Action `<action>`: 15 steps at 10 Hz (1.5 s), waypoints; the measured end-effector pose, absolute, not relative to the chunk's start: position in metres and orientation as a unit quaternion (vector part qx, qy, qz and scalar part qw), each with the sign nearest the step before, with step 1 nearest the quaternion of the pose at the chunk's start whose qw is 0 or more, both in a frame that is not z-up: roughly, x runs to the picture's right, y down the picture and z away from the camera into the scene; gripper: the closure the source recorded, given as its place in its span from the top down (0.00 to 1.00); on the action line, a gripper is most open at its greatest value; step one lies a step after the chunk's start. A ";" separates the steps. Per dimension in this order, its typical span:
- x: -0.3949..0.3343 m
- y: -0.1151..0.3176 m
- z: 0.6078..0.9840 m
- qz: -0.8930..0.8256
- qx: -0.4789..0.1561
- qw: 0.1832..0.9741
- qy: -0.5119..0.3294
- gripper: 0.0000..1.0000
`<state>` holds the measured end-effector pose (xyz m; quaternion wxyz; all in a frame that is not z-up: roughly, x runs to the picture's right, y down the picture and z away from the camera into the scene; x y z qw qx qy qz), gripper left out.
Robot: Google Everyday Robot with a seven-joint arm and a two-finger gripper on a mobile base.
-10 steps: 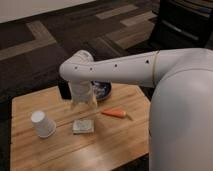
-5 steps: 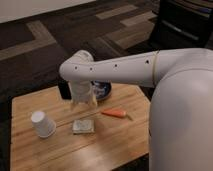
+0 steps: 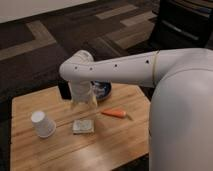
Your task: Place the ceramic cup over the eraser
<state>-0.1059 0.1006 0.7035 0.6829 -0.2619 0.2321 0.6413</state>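
The ceramic cup (image 3: pixel 43 124) is plain white and stands on the left part of the wooden table (image 3: pixel 30 155) with its narrower end up. The eraser (image 3: pixel 63 90), a small black block, stands near the table's far edge, partly hidden behind my arm. My gripper (image 3: pixel 83 102) hangs down from the white arm over the middle of the table, to the right of the cup and just in front of the eraser. It is open, with nothing between its fingers, and it touches neither the cup nor the eraser.
A dark blue patterned bowl (image 3: pixel 103 90) sits behind the gripper. An orange carrot (image 3: pixel 115 113) lies to the gripper's right and a flat pale grey pad (image 3: pixel 83 126) lies just in front of it. My white body (image 3: pixel 185 115) fills the right side.
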 end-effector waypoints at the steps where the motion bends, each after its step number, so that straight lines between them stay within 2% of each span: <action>1: -0.106 0.101 0.703 0.641 -0.262 0.683 0.232 0.65; 8: -0.111 0.097 0.706 0.626 -0.252 0.694 0.250 0.65; 15: -0.182 0.066 0.707 0.532 -0.245 0.775 0.237 0.65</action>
